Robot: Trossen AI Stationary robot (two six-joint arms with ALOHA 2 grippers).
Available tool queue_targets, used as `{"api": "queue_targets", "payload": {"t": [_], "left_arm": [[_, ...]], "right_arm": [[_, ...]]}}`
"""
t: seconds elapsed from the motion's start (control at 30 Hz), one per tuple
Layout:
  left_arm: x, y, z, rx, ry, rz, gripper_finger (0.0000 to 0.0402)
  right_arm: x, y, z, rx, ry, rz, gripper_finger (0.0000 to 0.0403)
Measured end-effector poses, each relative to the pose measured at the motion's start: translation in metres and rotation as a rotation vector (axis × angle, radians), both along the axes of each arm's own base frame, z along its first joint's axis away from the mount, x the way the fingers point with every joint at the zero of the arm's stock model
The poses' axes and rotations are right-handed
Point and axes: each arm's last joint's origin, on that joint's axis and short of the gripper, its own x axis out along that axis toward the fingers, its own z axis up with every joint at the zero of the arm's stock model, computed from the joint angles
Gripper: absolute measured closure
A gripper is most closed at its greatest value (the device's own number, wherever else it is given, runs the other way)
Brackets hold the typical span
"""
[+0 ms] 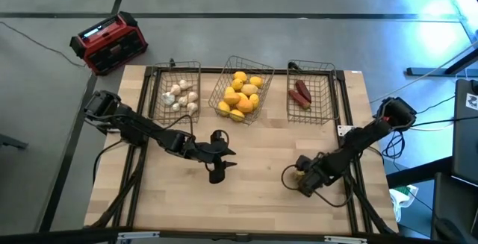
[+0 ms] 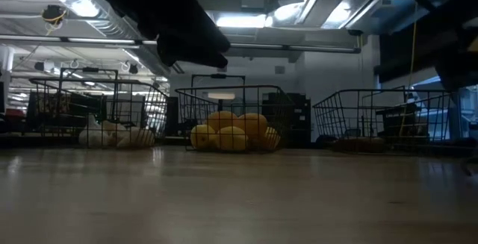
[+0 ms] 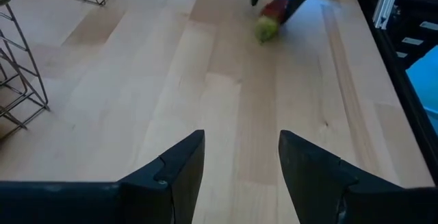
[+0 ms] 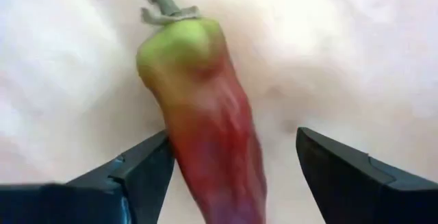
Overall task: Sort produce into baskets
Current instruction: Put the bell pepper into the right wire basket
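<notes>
Three wire baskets stand along the table's far edge. The left basket [image 1: 196, 71] holds white bulbs [image 1: 181, 96], the middle one [image 1: 233, 62] yellow and orange fruit [image 1: 240, 95], and the right one [image 1: 328, 72] dark red pieces [image 1: 301, 93]. A red pepper with a green-yellow stem end [image 4: 205, 128] lies on the wood at the near right [image 1: 299, 173]. My right gripper [image 4: 233, 142] points down over it, open, with a finger on either side. My left gripper [image 3: 239, 145] hovers open over bare wood mid-table [image 1: 230, 159] with nothing between its fingers. My right gripper straddles the pepper's red lower half from above, fingers across its length. One finger [image 4: 147, 166] stands right against the pepper's side, and I cannot tell whether it touches. The other finger [image 4: 328, 162] is clearly apart from it. The pepper lies on the table.
A red-and-black box [image 1: 110, 42] sits on the floor beyond the table's far left corner. Bare wood [image 1: 254, 199] stretches between the two arms and toward the near edge. In the low view the three baskets [image 2: 231, 121] line the far side.
</notes>
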Motion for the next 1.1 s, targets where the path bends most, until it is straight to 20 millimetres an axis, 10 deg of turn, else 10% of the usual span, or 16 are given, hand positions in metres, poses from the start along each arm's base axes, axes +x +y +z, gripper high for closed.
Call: {"api": "queue_targets", "payload": {"t": [0.6,1.1], "left_arm": [[0.000,-0.002,0.000,-0.001,-0.003,-0.006,0.0218],[-0.001,-0.004,0.000,-0.017,-0.004,-0.002,0.0218]], "right_arm": [[0.005,0.003,-0.006,-0.026,-0.070,0.129,0.0287],[0.041,-0.002,0.086,-0.252,-0.207,0.302,0.0289]]}}
